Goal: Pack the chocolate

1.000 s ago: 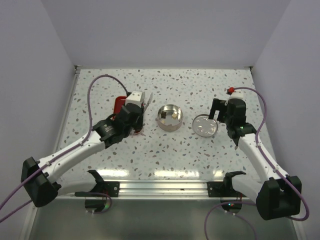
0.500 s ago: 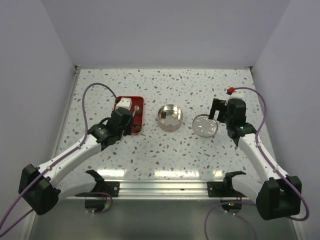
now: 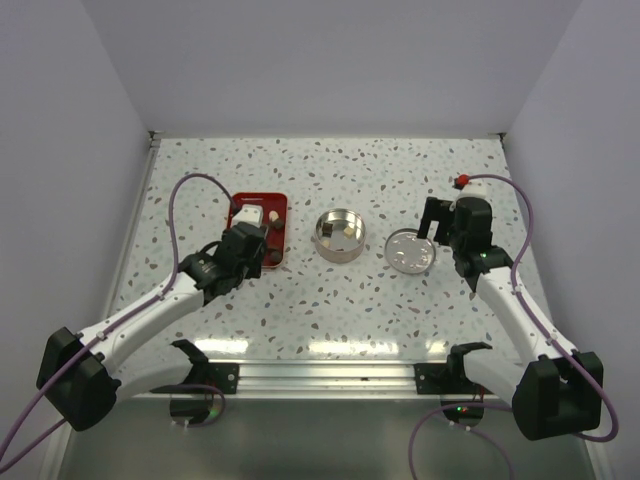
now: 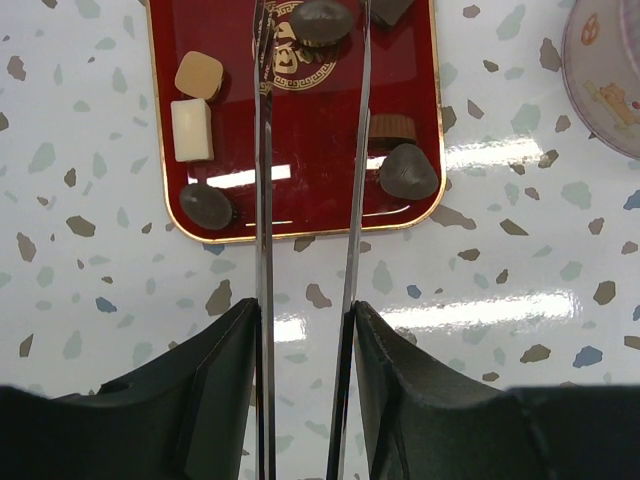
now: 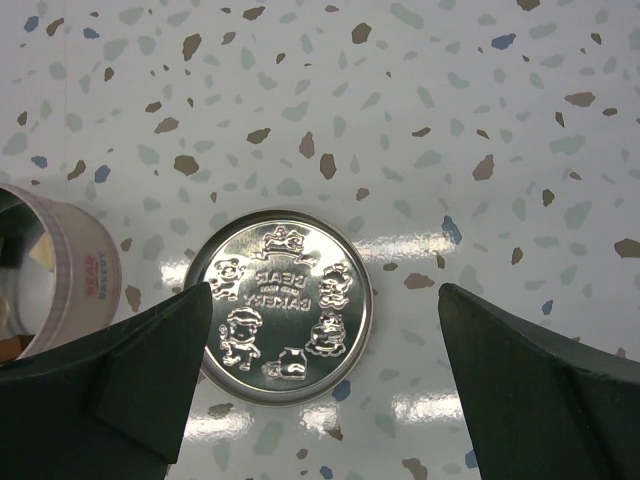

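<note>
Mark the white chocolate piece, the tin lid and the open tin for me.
white chocolate piece (image 4: 191, 129), left wrist view, centre of its top face.
tin lid (image 5: 285, 305), right wrist view, middle of embossed face.
open tin (image 3: 337, 255), top external view, near outer wall.

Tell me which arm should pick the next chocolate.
Left. The left gripper is over the tray, a dark chocolate lined up between its fingers; the right gripper hangs open over the lid, away from the tray.

Seven pieces of chocolate (image 4: 191, 130) are seen lying apart on the red tray (image 4: 310, 150). A light-brown square (image 4: 199, 75) and a cream-white bar (image 4: 191, 130) are placed at the left, with a dark oval (image 4: 207, 206) at the near-left corner. A brown cup (image 4: 391, 128) and a dark rounded triangle (image 4: 407, 172) are placed at the right. Two dark pieces (image 4: 321, 20) are found at the far end. Pale pieces (image 3: 345, 232) are held in the tin (image 3: 339, 251), right of the tray.
</note>
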